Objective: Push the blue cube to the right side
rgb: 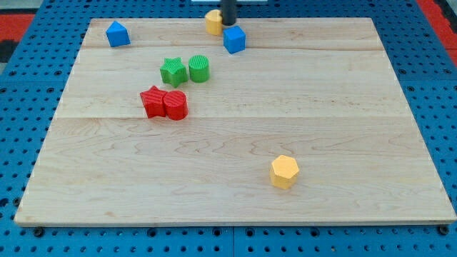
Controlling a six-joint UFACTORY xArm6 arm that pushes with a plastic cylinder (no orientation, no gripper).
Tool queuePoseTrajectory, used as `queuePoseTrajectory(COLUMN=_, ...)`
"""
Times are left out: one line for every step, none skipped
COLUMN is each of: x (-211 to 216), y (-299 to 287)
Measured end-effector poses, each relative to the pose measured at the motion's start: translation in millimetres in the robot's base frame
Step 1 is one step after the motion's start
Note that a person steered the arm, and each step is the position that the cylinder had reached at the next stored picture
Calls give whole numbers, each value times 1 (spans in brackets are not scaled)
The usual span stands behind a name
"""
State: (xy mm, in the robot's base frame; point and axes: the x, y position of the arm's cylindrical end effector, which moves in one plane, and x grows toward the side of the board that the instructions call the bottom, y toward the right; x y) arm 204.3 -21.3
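Note:
The blue cube (234, 39) sits near the view's top, about midway across the board. My tip (228, 23) is at the view's top edge, just above the cube and touching or almost touching its top-left side. A yellow block (213, 22) lies right beside my tip on its left, partly hidden by the rod.
A second blue block (118, 34), house-shaped, sits at the top left. A green star (173, 71) and a green cylinder (199, 68) stand side by side. A red star (153, 102) touches a red cylinder (176, 105). A yellow hexagon (284, 171) lies lower right. The wooden board (343, 107) has blue pegboard around it.

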Motion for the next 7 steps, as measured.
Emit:
queuePoseTrajectory(x=26, y=-22)
queuePoseTrajectory(x=37, y=-26)
queuePoseTrajectory(x=71, y=4)
queuePoseTrajectory(x=12, y=22)
queuePoseTrajectory(x=14, y=19)
queuePoseTrajectory(x=36, y=31)
queuePoseTrajectory(x=58, y=78)
